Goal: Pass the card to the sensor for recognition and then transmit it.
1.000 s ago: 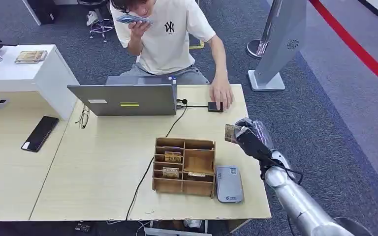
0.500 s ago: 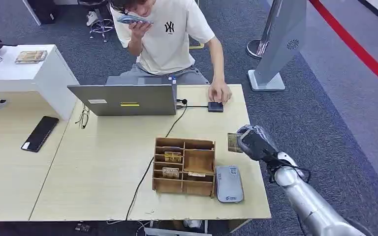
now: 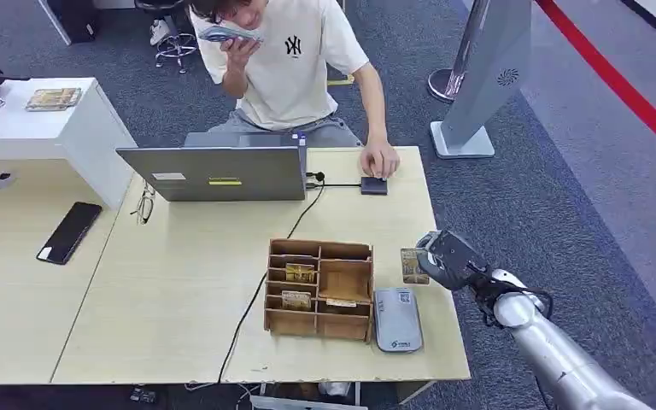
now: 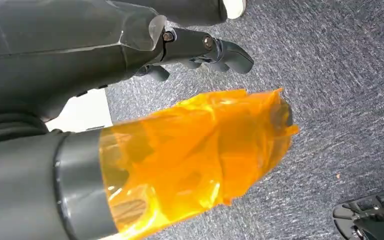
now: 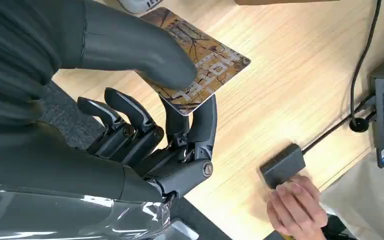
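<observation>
My right hand [image 3: 446,259] pinches a brown patterned card [image 3: 412,266] between thumb and fingers, above the table's right edge. The card hangs just behind a grey card reader [image 3: 397,319] that lies flat beside the wooden box. In the right wrist view the thumb presses on the card [image 5: 200,60] and the fingers [image 5: 130,120] sit under it. A small black box [image 3: 374,185] on a cable lies at the far edge, with a person's hand [image 3: 381,160] resting at it. My left hand [image 4: 200,50] hangs over grey carpet with nothing in it, its thumb wrapped in orange tape.
A wooden compartment box [image 3: 319,289] holding several cards stands mid-table. Behind it are a laptop [image 3: 215,172] and its cable [image 3: 260,290]. A person [image 3: 290,60] sits at the far side. A black phone [image 3: 69,231] and glasses [image 3: 144,205] lie on the left.
My right hand has carried the card back toward me and lower, from near the black box to just behind the grey reader. The person's hand has slid slightly off the black box.
</observation>
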Motion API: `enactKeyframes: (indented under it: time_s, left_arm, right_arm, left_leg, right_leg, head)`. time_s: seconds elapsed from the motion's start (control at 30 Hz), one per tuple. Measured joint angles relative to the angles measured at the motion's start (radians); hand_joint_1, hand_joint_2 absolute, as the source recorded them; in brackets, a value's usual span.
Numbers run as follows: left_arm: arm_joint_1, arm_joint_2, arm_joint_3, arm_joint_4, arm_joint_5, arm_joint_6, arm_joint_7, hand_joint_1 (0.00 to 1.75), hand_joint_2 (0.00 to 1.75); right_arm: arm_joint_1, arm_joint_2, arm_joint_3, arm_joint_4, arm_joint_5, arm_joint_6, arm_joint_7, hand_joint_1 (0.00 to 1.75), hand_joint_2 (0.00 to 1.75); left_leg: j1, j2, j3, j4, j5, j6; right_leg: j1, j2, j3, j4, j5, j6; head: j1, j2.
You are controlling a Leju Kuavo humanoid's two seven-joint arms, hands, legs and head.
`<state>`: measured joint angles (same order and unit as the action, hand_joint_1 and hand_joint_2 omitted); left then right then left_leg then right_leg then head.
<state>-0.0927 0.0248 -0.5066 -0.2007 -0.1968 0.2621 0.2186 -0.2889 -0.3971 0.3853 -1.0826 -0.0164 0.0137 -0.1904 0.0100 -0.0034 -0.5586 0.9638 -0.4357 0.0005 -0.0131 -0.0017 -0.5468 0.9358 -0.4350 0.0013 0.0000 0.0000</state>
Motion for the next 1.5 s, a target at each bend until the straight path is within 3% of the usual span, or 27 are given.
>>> enactKeyframes:
  time_s: [0.27, 0.67, 0.93, 1.5]
  left_arm:
    - [0.001, 0.0, 0.002, 0.0, 0.005, 0.0, 0.0, 0.0, 0.0]
    - [0.009, -0.001, 0.005, 0.0, 0.016, 0.0, 0.006, 0.0, 0.0]
    - [0.013, -0.002, 0.014, 0.0, 0.027, -0.002, 0.007, 0.0, 0.0]
    - [0.016, -0.008, 0.024, 0.0, 0.032, -0.003, 0.01, 0.0, 0.0]
  right_arm:
    - [0.006, -0.018, 0.021, -0.013, -0.021, 0.02, 0.019, 1.75, 1.75]
    - [0.072, -0.07, 0.047, -0.128, -0.117, 0.047, 0.181, 1.75, 1.75]
    - [0.117, -0.101, 0.063, -0.214, -0.18, 0.055, 0.243, 1.75, 1.75]
    - [0.164, -0.119, 0.109, -0.307, -0.214, 0.057, 0.272, 1.75, 1.75]
  left_leg:
    - [0.0, 0.0, 0.0, 0.0, 0.0, 0.0]
    - [0.0, 0.0, 0.0, 0.0, 0.0, 0.0]
    - [0.0, 0.0, 0.0, 0.0, 0.0, 0.0]
    - [0.0, 0.0, 0.0, 0.0, -0.001, 0.0]
  right_leg:
    - [0.0, 0.0, 0.0, 0.0, 0.0, 0.0]
    - [0.0, 0.0, 0.0, 0.0, 0.0, 0.0]
    - [0.0, 0.0, 0.0, 0.0, 0.0, 0.0]
    - [0.0, 0.0, 0.0, 0.0, 0.0, 0.0]
  head:
    - [0.0, 0.0]
    - [0.0, 0.0]
    - [0.0, 0.0]
    - [0.0, 0.0]
